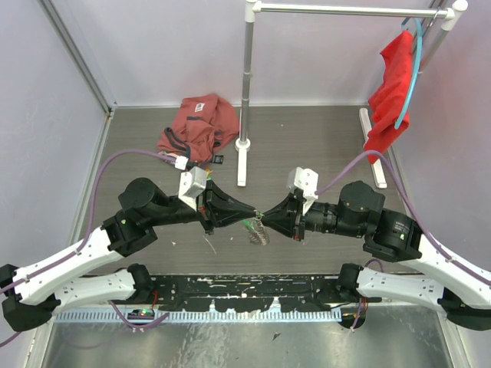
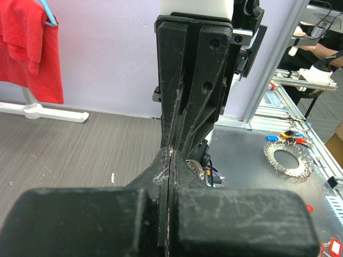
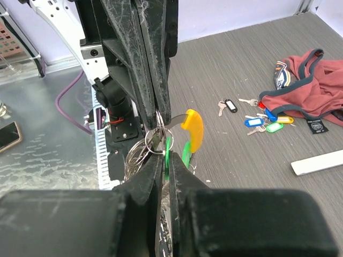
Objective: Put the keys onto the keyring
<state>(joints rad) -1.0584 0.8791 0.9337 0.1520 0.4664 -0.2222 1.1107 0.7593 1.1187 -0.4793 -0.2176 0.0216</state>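
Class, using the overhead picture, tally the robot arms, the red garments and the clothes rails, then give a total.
Robot arms: 2 (left arm, right arm)
Red garments: 2 (crumpled garment, hanging garment)
Clothes rails: 1 (clothes rail)
Total: 5

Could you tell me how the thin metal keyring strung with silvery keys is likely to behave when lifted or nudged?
Likely floppy: the silvery keys dangle loosely from the thin metal keyring at the right gripper tips, so they should swing. Probably heavy for its size, being densely strung. Its smooth wire may slip.
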